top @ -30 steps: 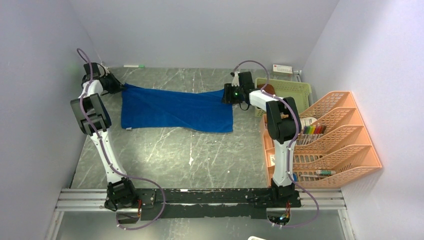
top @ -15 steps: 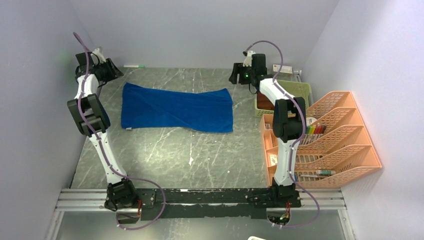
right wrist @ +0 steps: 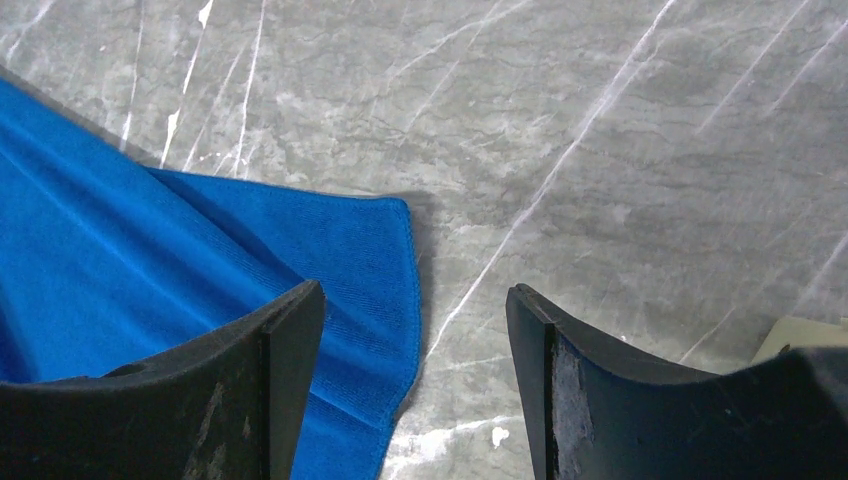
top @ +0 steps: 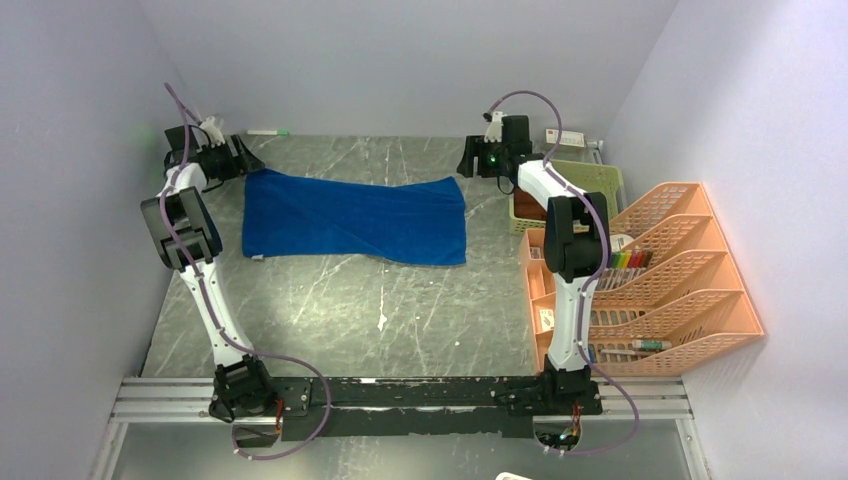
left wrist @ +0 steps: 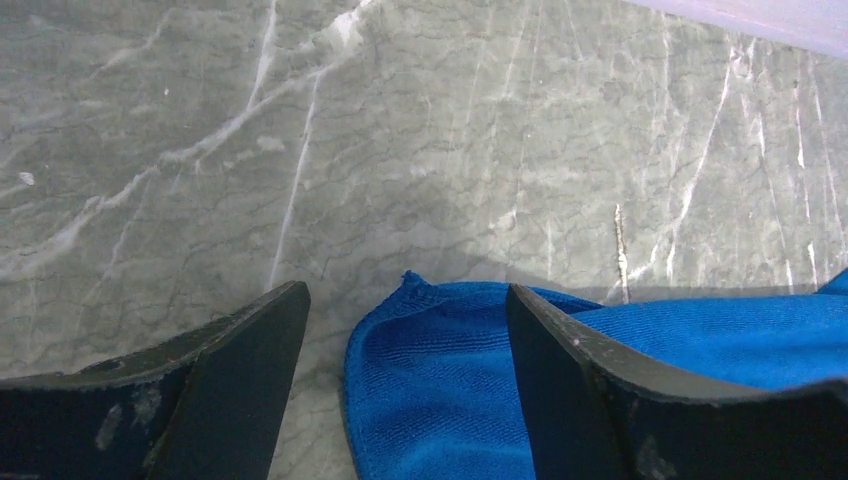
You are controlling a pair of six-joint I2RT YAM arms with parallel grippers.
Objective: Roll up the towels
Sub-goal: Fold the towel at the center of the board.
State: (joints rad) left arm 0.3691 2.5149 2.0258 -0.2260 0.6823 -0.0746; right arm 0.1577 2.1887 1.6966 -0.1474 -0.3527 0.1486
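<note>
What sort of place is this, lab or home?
Looks like an enclosed robot test cell, not a home: plain walls box in a marble-patterned table, the left arm and right arm are bolted to a metal rail, and an orange desk rack holds supplies.

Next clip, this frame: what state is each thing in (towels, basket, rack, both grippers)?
Royal blue terry towel: spread flat, unrolled.
Green plastic basket: upright, something brown inside.
Rust-brown towel: in that basket, mostly hidden.
Orange tiered plastic rack: upright, small items in it.
Left gripper: jaws open over the blue towel's corner, gripping nothing.
Right gripper: jaws open over the opposite corner.
</note>
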